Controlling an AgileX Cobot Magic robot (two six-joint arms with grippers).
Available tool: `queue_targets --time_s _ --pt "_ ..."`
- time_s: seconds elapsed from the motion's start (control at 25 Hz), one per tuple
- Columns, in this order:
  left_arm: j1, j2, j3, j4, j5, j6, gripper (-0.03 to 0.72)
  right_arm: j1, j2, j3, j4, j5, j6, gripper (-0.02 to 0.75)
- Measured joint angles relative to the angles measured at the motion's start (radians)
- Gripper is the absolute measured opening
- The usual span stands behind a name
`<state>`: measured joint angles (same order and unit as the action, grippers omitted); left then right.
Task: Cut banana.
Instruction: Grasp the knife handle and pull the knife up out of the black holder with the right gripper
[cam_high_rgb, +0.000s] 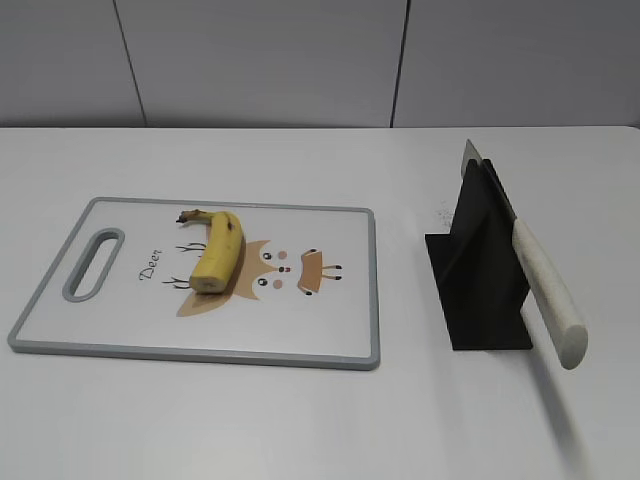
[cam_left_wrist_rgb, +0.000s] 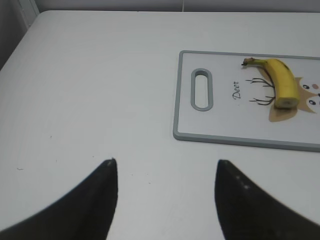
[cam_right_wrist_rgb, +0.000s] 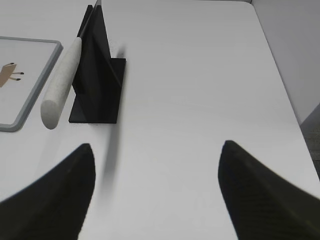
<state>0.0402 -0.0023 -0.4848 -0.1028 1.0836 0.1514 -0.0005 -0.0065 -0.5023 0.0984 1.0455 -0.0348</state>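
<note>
The short yellow banana (cam_high_rgb: 218, 251) lies on the white cutting board (cam_high_rgb: 120, 320), stem tip toward the back, blunt cut end toward the front; it also shows in the left wrist view (cam_left_wrist_rgb: 282, 82). A knife with a pale handle (cam_high_rgb: 548, 292) rests slanted in a black stand (cam_high_rgb: 478, 270), right of the board; the handle also shows in the right wrist view (cam_right_wrist_rgb: 61, 82). My left gripper (cam_left_wrist_rgb: 165, 165) is open and empty over bare table, left of the board (cam_left_wrist_rgb: 225, 120). My right gripper (cam_right_wrist_rgb: 157, 147) is open and empty, right of the stand (cam_right_wrist_rgb: 97, 75). Neither gripper shows in the exterior view.
The board has a grey rim, a handle slot (cam_high_rgb: 95, 264) at its left end and a brown deer print (cam_high_rgb: 290, 270) under and beside the banana. The white table (cam_high_rgb: 300, 420) ends at a grey wall behind. The table's right edge (cam_right_wrist_rgb: 287, 95) runs close to my right gripper.
</note>
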Motion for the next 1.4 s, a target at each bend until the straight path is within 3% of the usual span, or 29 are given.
queue_targets --time_s 1.4 --pt "0.000 0.000 0.000 0.000 0.000 0.000 0.589 0.000 0.014 -0.006 0.017 0.016 0.012 0.592"
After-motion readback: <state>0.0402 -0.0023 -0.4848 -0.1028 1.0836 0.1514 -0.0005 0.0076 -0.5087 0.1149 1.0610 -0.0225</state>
